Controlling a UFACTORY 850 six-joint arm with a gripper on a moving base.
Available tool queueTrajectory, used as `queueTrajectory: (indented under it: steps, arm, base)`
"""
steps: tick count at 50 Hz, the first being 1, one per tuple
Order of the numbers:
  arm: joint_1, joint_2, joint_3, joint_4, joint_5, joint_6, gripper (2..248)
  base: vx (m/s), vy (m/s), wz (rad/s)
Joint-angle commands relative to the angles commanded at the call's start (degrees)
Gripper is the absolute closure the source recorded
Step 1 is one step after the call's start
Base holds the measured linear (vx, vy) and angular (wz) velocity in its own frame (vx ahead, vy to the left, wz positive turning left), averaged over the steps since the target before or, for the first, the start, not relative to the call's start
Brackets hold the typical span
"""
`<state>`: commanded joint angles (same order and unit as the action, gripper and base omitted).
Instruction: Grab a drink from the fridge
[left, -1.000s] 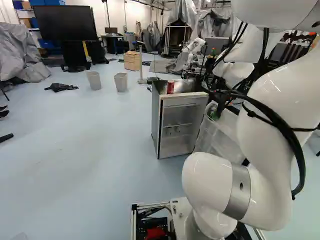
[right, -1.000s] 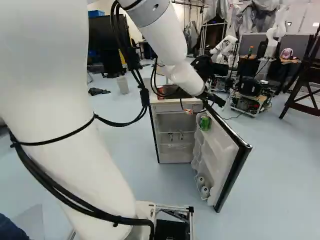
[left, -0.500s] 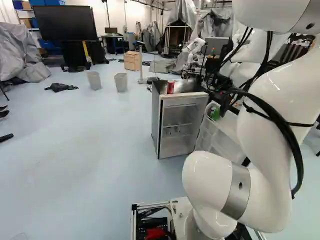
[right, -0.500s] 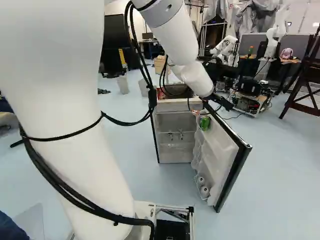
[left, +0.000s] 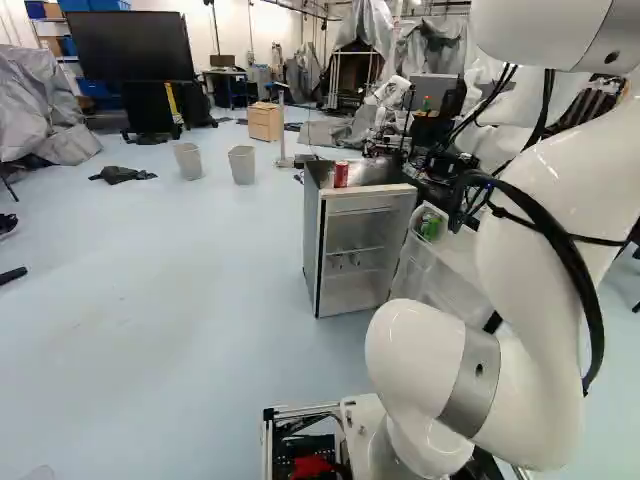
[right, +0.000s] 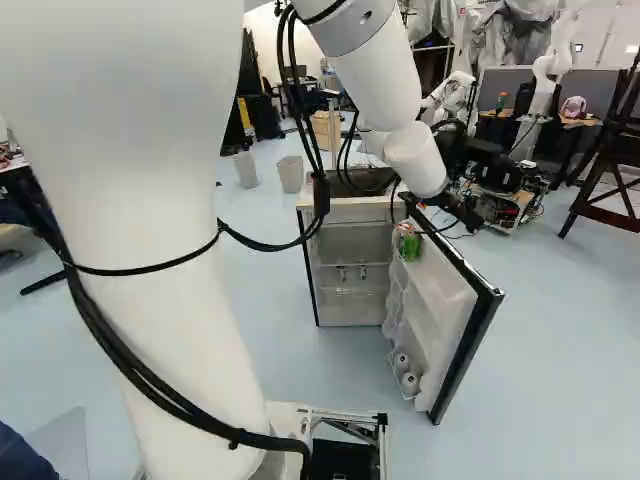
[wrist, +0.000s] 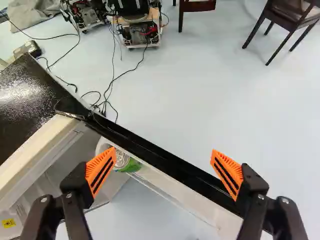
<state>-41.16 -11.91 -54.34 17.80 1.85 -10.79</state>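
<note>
Hanging by the top of the open fridge door (right: 445, 300), the gripper (right: 472, 220) has its fingers spread wide.
A green can (right: 409, 246) sits up high on the inside of the door. The wrist view shows it between the two orange pads (wrist: 101, 171), closer to one. A red can (left: 341, 174) stands on top of the fridge (left: 318, 235).

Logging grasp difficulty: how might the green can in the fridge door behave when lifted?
The green can shows a metallic top, so it is probably stiff, though it might dent. Its round shape could let it roll if laid down.
</note>
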Motion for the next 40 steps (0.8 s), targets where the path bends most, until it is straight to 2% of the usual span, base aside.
queueTrajectory:
  steps: [15, 40]
  arm:
    - [-2.5, -2.0, -2.2, 0.0, -2.7, 0.0, 3]
    - [-6.5, -8.6, -6.6, 0.0, -3.0, 0.0, 3]
  base:
    - [0.000, 0.000, 0.000]
    - [0.000, 0.000, 0.000]
